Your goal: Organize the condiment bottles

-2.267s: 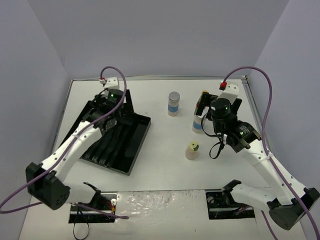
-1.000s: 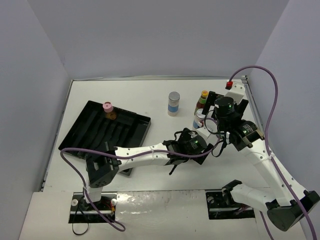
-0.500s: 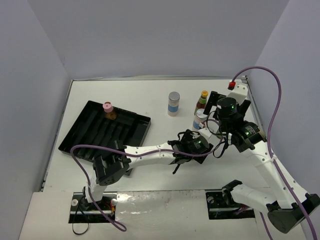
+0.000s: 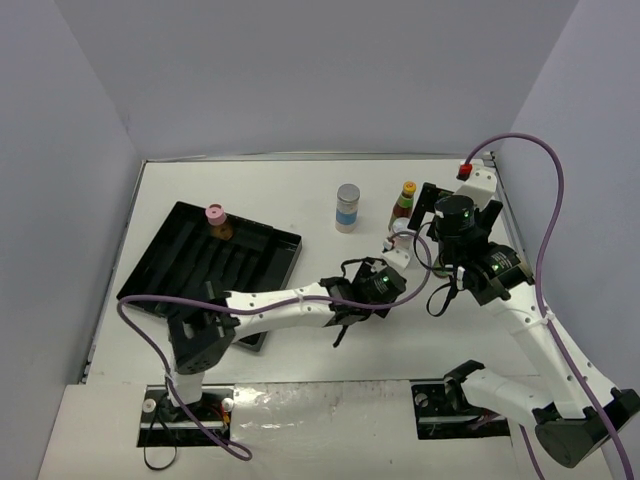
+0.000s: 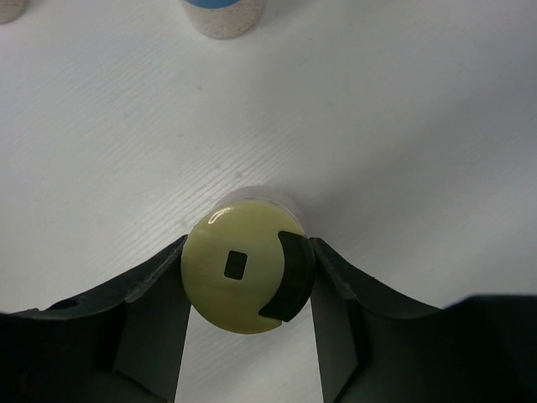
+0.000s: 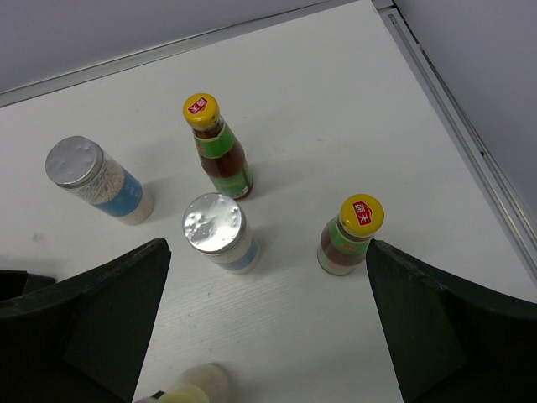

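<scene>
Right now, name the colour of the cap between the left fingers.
Pale yellow cap; left wrist view.

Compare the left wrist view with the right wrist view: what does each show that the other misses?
Left wrist only: the left gripper closed on the round pale-yellow cap.

Right wrist only: the left dark red-green-labelled sauce bottle, the right dark sauce bottle, the shiny silver lids, and the open right gripper.

Shared: the pale-yellow-capped bottle, barely inside the right wrist view's bottom edge, and probably the near silver-lidded blue-labelled bottle, of which the left wrist view shows only the base.
</scene>
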### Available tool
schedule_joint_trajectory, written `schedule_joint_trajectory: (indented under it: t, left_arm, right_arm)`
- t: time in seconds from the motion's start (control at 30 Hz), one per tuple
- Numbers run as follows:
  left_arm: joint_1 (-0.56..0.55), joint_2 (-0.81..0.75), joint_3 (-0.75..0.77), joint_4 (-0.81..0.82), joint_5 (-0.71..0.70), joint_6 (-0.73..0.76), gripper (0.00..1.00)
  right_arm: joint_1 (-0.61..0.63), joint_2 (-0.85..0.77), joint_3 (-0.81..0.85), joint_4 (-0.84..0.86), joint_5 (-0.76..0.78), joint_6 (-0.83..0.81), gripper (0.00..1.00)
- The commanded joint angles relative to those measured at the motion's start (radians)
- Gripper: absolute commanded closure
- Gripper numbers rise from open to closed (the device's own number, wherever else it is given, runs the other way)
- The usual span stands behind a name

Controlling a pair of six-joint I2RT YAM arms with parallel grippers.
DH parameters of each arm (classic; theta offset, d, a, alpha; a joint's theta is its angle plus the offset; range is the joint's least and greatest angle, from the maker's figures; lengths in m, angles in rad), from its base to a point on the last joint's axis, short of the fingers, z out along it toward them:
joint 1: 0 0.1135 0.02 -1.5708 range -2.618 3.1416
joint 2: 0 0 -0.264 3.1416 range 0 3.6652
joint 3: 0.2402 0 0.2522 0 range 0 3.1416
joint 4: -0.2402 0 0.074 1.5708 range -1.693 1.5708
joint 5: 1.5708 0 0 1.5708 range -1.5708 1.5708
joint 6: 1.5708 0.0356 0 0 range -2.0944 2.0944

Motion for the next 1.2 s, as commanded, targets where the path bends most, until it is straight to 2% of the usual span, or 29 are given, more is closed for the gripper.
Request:
schedule_joint_trajectory:
  t: [0.0,0.1,0.3,0.5,0.63,0.87,1.17]
  left_arm:
    - [0.072,-0.278,0.011,-0.027,-0.094,0.003,1.0]
    - [0.14,-0.376,0.007,-0.096,-0.123,0.003,1.0]
    - [0.421,-0.484,0.035,-0.231,-0.138,-0.002,1.0]
    - [0.67,-0.507,-0.008,-0.155,-0.109,0.012,1.0]
    - [0.746,-0.47,-0.01,-0.102,-0.06,0.006,1.0]
    - [0.824,-0.372,0.007,-0.103,-0.042,-0.001,1.0]
    - [0.846,-0.308,-0.072,-0.046,0.003,-0.021,1.0]
  right_arm:
    - [-0.008,-0.012,0.016,0.037,0.015,-0.002,0.0]
    - [-0.011,-0.009,0.013,0.038,0.008,0.004,0.0]
    - [-0.012,0.001,0.017,0.038,-0.011,0.011,0.0]
    - [-0.013,0.01,0.025,0.04,-0.027,0.014,0.0]
    - [-0.012,0.014,0.023,0.04,-0.032,0.016,0.0]
    - [-0.013,0.001,0.008,0.04,-0.032,0.012,0.0]
    - [-0.013,0.004,-0.002,0.04,-0.03,0.014,0.0]
